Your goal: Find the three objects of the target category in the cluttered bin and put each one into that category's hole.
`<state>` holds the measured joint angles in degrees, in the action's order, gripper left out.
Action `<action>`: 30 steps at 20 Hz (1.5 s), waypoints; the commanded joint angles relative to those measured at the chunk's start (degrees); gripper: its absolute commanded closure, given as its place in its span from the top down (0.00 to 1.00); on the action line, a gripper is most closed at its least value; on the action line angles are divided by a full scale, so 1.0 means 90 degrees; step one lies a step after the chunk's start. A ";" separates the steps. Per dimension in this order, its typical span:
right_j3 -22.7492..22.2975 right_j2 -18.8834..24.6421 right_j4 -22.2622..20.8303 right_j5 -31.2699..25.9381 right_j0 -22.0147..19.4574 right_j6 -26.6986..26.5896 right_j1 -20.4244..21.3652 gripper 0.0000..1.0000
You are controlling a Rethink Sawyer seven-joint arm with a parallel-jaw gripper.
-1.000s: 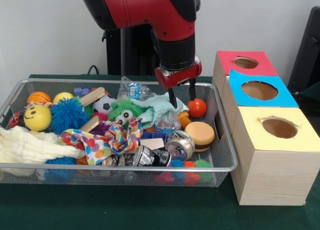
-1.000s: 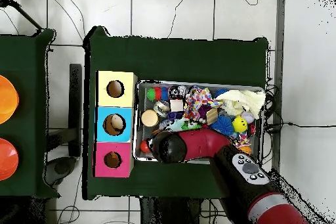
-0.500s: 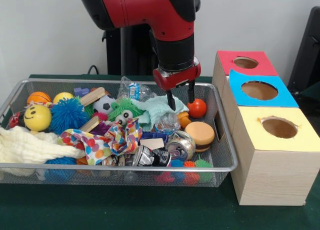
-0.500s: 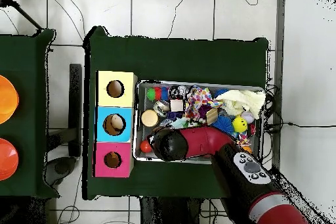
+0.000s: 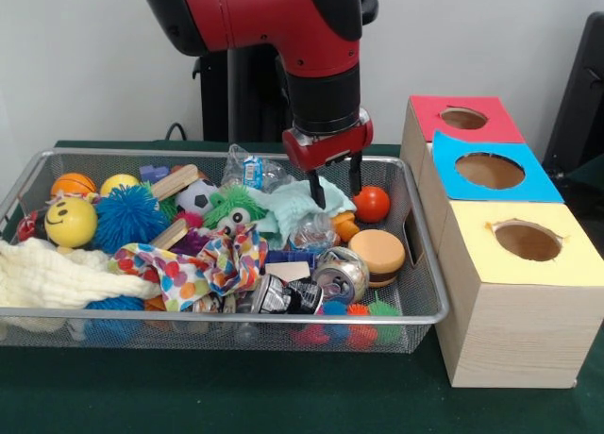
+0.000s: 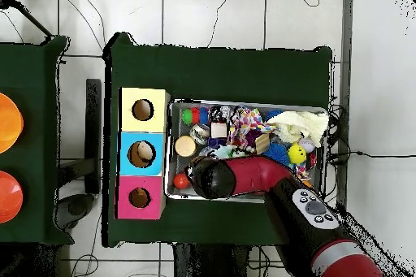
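Over the past second the red arm's pincer has drifted slightly away from the red ball, which lies in the wire bin by the wall facing the boxes, at the corner toward the red-topped box. Its two dark fingers hang apart with nothing between them, above the pale green cloth beside the ball. Judged from that drift, no grasp has been made: the ball sits where it did, and the clutter around it looks undisturbed.

The pictures do not show which category is the target. If balls are wanted, candidates are plain: the red ball, a yellow smiley ball and an orange ball at the bin's opposite end, a small soccer ball near the middle. The overhead view shows something pale inside the blue-topped box; the yellow-topped box and the red one look dark and empty.

No brand or writing can be read. A crumpled clear wrapper carries a blue label, too small to make out.
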<state>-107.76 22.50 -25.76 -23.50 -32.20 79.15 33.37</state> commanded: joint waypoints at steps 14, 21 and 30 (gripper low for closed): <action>0.0661 0.0211 -0.0509 -0.0200 -0.0335 -0.0351 0.0091 1.00; 0.0646 0.0164 -0.0561 -0.0096 -0.0265 -0.0231 0.0091 1.00; 0.0569 0.0196 -0.0621 0.0037 -0.0291 -0.0110 0.0067 1.00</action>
<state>-107.76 22.53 -27.69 -23.49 -33.72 79.15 33.52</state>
